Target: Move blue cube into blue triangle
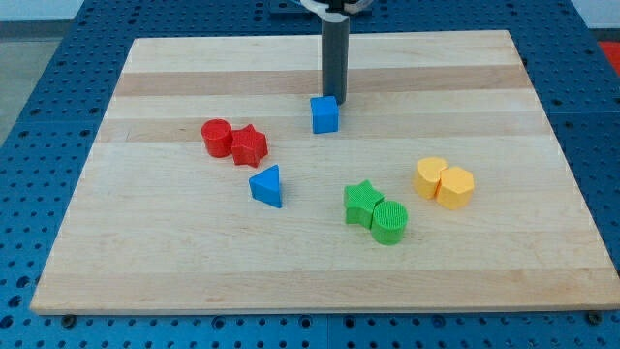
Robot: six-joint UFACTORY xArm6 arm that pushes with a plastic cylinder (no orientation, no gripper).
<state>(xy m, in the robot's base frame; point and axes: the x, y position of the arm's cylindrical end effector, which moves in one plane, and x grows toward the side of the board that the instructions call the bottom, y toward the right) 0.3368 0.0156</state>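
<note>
Gripperless, the arm's dark rod set its tip [338, 101] just beside the blue cube [325, 114] at its upper right on the wooden counter [174, 262], while the blue triangle [267, 186] lay apart toward the view's bottom left.

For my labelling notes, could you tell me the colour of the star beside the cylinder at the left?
Red star block, camera view.
</note>
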